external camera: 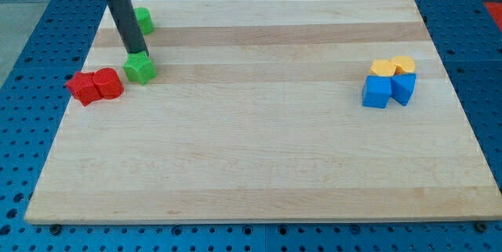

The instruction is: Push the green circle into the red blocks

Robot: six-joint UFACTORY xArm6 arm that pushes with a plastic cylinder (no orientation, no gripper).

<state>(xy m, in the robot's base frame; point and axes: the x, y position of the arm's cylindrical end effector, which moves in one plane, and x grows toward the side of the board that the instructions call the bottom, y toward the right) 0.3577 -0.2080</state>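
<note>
My tip rests at the upper edge of a green block with an angular, star-like outline, at the board's left. A second green block, rounded like a circle, sits above it near the board's top-left edge, partly hidden by the rod. Two red blocks lie side by side at the left edge: a star-like one and a rounder one. The lower green block sits a small gap to the right of the red pair and slightly above it.
At the right of the wooden board stands a tight cluster: two yellow blocks above two blue blocks. Blue perforated table surrounds the board.
</note>
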